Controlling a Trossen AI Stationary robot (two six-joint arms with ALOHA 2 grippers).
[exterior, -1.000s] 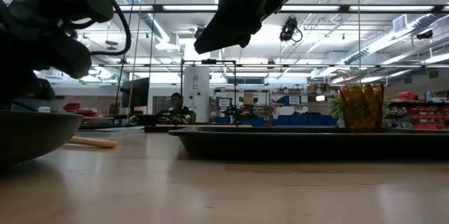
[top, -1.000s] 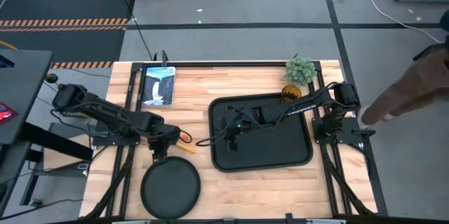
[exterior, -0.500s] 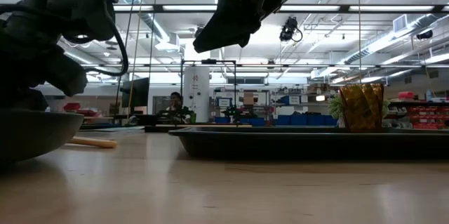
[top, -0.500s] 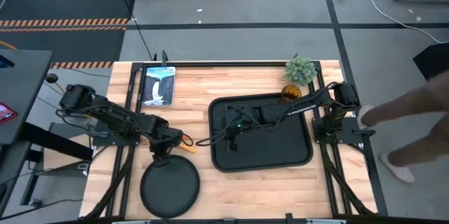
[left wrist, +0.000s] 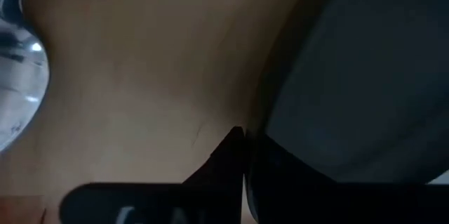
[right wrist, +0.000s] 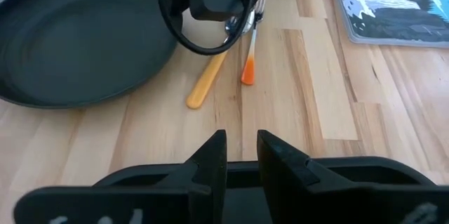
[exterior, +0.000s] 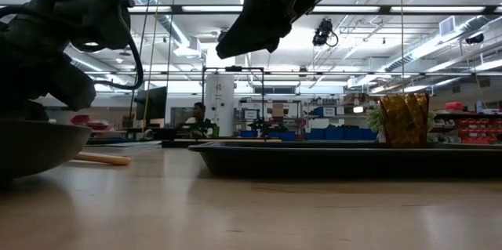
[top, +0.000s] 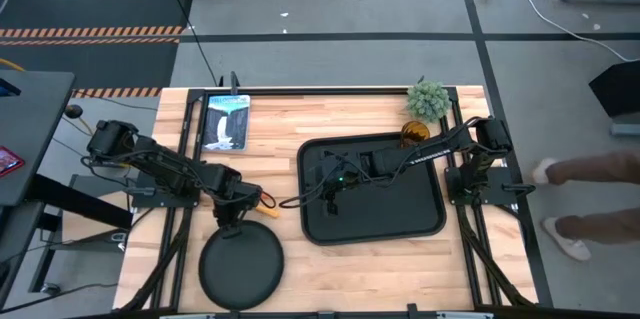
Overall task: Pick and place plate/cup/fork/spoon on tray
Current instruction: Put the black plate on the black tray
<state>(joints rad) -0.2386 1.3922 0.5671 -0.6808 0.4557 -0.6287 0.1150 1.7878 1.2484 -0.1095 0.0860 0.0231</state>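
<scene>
The round black plate (top: 240, 269) lies flat on the table near its front edge, left of the black tray (top: 400, 214). My left gripper (top: 232, 223) is at the plate's far rim and shut on it. The fork (right wrist: 249, 55) and the spoon (right wrist: 203, 87), both orange-handled, lie on the wood just beyond that rim; my left gripper hides the spoon's bowl. The amber cup (top: 414, 134) stands on the tray, in its far right corner. My right gripper (top: 330, 199) hangs open above the tray's left part, with nothing between its fingers. My left gripper pinches the plate's far rim (left wrist: 261, 115) between its two fingers, one on the table side and one on the plate's inner side. The fingers come from above, pointing down. The plate (exterior: 31, 152) still rests on the table.
A small green plant (top: 428, 99) stands at the far edge behind the cup. A flat printed card (top: 225, 121) lies at the far left. A person's legs (top: 590, 174) show on the floor beyond the table's right side. Bare wood lies between plate and tray.
My left gripper has edged a little toward the table's right edge at the plate's far rim and has shut on it. The plate has not moved. The person at the right has taken a step.
</scene>
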